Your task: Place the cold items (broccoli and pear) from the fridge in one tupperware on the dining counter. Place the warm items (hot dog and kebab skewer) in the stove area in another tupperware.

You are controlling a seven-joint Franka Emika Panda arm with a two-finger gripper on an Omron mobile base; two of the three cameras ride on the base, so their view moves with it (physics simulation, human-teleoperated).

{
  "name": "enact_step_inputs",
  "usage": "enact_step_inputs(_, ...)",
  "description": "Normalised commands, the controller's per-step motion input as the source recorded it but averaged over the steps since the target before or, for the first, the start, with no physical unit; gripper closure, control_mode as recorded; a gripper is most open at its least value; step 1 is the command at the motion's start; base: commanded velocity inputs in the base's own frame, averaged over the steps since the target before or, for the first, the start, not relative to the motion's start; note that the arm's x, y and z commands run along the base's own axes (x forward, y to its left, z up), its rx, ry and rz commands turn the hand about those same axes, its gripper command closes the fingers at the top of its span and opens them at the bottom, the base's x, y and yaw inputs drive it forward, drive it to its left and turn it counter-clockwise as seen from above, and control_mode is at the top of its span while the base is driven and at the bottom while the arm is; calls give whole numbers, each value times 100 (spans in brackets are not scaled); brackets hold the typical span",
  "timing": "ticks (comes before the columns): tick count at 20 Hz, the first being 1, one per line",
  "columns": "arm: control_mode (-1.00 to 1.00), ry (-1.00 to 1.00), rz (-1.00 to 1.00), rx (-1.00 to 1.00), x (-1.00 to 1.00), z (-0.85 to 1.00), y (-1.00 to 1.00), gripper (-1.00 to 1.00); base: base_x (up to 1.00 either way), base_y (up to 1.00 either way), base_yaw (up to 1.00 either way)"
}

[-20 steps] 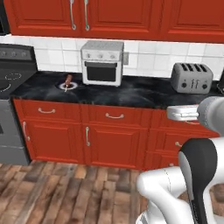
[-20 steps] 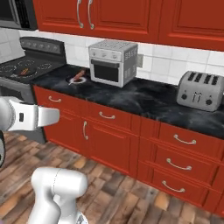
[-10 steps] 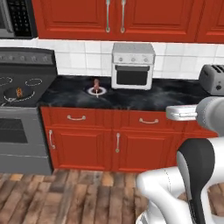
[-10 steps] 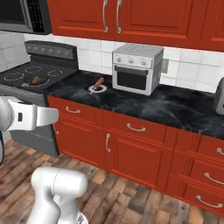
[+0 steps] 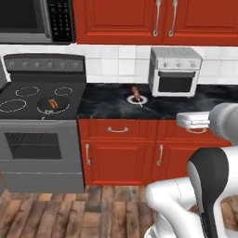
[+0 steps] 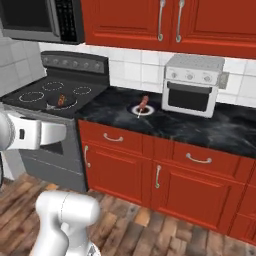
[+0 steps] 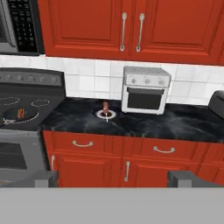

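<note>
Gripper: the gripper [image 7: 112, 179] is seen with its two dark finger tips spread wide apart at the bottom of the hand view, nothing being held between them; it is kept in the air in front of the red lower cabinets, well apart from the counter.
Kebab skewer: the kebab skewer [image 5: 136, 94] is laid on a small white plate [image 5: 137, 99] on the black marble counter [image 5: 116, 108], toward the back edge, between the stove and the toaster oven; its stick end is pointed toward the counter's front edge.
Hot dog: the hot dog [image 5: 54, 103] is seen lying in a dark pan [image 5: 48, 106] on the front right burner of the stove [image 5: 39, 100], near the stove's right edge.
Toaster oven: a white toaster oven [image 5: 175, 71] is stood against the tiled wall at the back of the counter, just beside the plate on its right in the left base view.
Microwave: a microwave [image 5: 36, 21] is mounted above the stove, at the upper left corner of the left base view.
Cabinets: red upper cabinets [image 7: 131, 27] with metal handles are hung above the toaster oven; red lower cabinets [image 6: 145, 170] with drawers are set under the counter.
Floor: wooden planks [image 5: 69, 216] are seen below the cabinets.
Toaster: the edge of a dark toaster [image 7: 217, 104] is seen at the right end of the counter in the hand view.
</note>
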Motion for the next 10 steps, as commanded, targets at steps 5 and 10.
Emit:
enact_step_inputs(5,100,0,0,0,0,0,0,-100,99,96,-29)
enact_step_inputs(10,100,0,0,0,0,0,0,-100,92,91,-43)
